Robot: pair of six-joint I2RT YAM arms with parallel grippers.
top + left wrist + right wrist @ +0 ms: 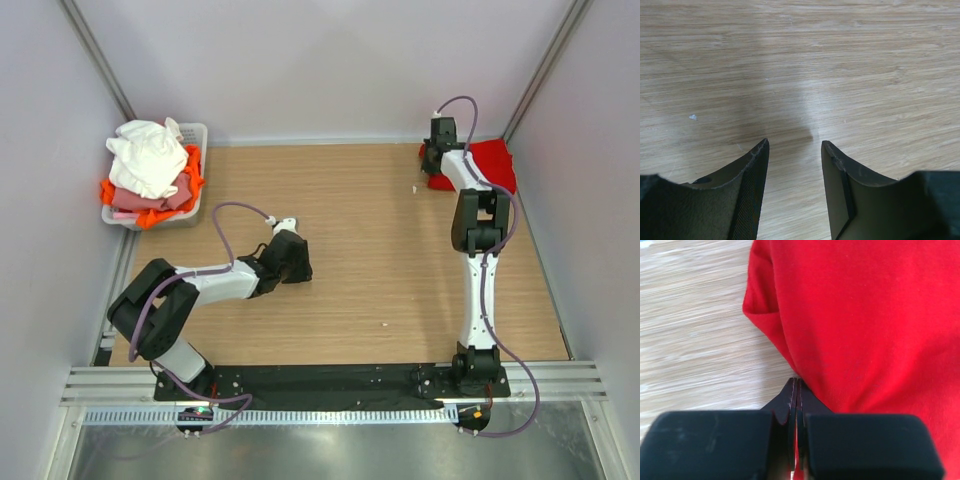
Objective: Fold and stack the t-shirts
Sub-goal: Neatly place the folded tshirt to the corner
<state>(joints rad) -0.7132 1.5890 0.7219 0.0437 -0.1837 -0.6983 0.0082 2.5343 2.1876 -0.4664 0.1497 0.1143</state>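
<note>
Right gripper point(795, 381) closed, tips touching red t-shirt point(865, 315) edge, cloth lying beyond them; left gripper point(792, 145) open, well apart.

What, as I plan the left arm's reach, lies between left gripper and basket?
In the top view, only bare table and the arm's own purple cable separate left gripper from basket.
</note>
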